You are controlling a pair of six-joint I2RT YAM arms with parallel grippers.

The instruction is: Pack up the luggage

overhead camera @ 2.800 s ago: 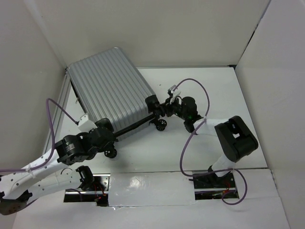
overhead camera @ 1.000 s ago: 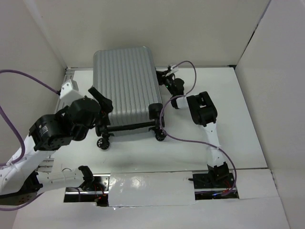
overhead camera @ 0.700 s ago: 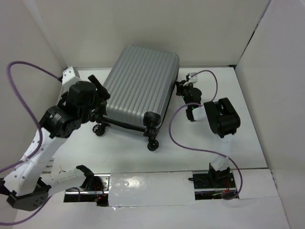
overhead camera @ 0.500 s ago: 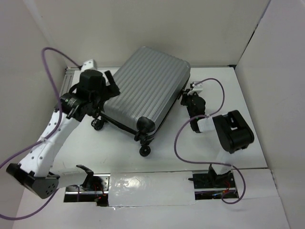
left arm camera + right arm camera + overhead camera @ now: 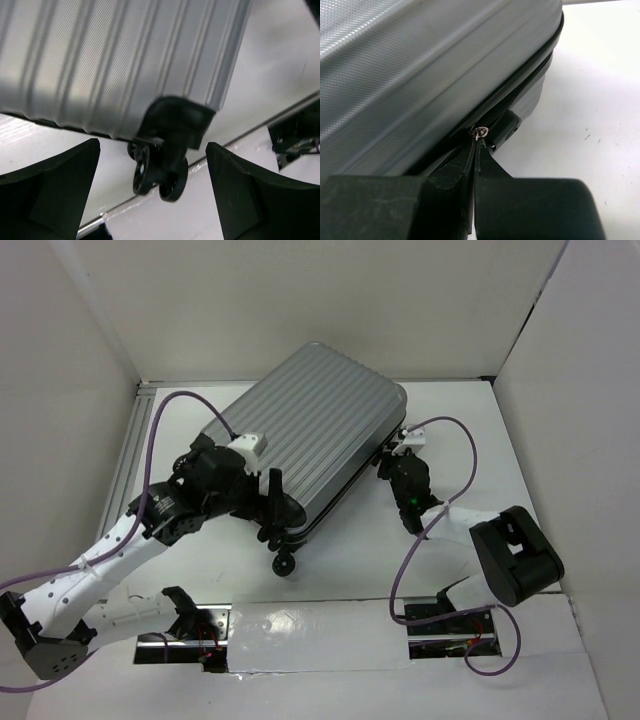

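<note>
Luggage (image 5: pixel 320 430) closed, centre frame; my right gripper (image 5: pixel 476 145) pinched shut on zipper pull (image 5: pixel 480 131) (tiny ring), left gripper (image 5: pixel 152 147) wide open, wheel (image 5: pixel 160 175) between fingers.

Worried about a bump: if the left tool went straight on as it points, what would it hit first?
Likely the corner wheel of the luggage, dead ahead between the left tool's open fingers; depth is unclear.

walls (image 5: pixel 300 300): plain white | table (image 5: pixel 340 560): white | light: even
</note>
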